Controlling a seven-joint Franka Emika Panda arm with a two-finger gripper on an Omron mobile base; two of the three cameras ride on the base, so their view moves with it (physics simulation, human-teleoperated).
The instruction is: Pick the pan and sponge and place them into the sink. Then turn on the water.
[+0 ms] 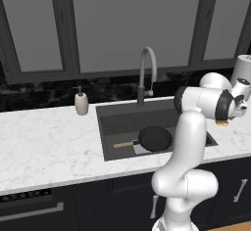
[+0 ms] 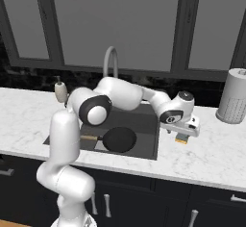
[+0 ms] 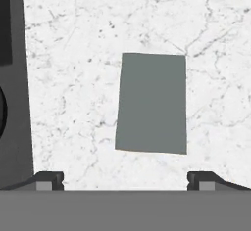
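We saw the pan [image 1: 155, 138] already lying in the sink [image 1: 117, 115], its wooden handle pointing toward nine o'clock in the left base view, so this part of the task looked finished to us. The sponge [image 3: 151, 103] lay on the white marble counter [image 1: 44, 142], just beside the sink's right rim, at about three o'clock from the pan. The gripper [image 3: 125, 178] hung directly above the sponge with its jaws spread wide and nothing between them. In the hand view the two fingertips [image 3: 49, 178] stood on either side of the grey-green top face, probably so that they could come down around it. In the right base view a yellow edge of the sponge showed under the hand. The faucet [image 1: 147, 73] gave no water.
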